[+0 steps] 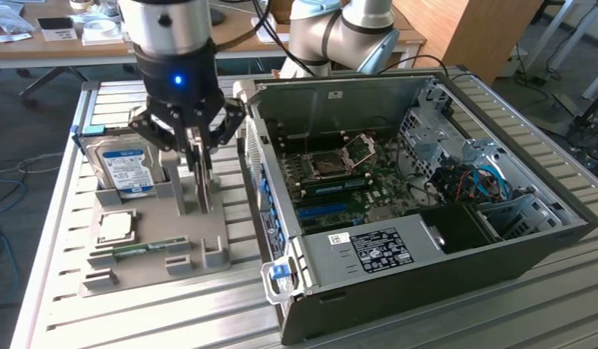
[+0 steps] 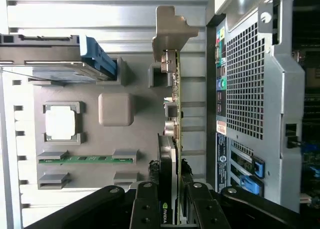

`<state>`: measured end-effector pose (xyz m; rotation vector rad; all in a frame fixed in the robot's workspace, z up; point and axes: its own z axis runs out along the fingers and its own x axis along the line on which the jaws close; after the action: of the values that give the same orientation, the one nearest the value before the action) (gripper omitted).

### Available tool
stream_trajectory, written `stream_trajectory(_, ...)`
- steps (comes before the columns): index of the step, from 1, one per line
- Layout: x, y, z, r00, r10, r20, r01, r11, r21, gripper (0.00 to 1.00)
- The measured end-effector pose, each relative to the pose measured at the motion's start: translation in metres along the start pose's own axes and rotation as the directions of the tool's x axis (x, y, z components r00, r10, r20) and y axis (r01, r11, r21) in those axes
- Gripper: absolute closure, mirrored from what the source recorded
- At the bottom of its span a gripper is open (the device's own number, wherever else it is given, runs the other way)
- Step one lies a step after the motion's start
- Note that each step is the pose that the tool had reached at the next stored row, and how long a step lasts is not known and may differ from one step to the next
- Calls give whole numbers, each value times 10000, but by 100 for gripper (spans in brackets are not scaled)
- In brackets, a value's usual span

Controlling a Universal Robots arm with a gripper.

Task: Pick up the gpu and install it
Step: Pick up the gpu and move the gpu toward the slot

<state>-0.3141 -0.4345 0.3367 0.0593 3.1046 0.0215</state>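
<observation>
Pincer sits closest to the wrist cam, clamped on the gpu w/ one finger each side of its black face. Gpu is held on edge above the grey tray, on the tray's side toward the exterior view's right, just beside the PC case. Its long axis runs near-to-far, parallel w/ the case's perforated rear panel. Its metal bracket points to the far end, the same end as the HDD.

Tray holds:
- HDD, upright at far left in the exterior view
- CPU, flat in a square recess
- green memory stick, in a slot nearer

Case lies on the desk open side up, w/ mobo and labelled PSU inside.
</observation>
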Motion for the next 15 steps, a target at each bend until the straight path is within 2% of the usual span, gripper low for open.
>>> stream_trajectory(3, -5, 2, -139, 10000, 0, 0, 0, 10000, -2, 73)
stream_trajectory(4, -8, 3, -228, 10000, 0, 1, 0, 10000, -3, 73)
stream_trajectory(7, -13, 5, -362, 10000, 0, 2, 0, 10000, -4, 73)
stream_trajectory(15, -24, 10, -660, 10000, 1, 4, -1, 10000, -24, 73)
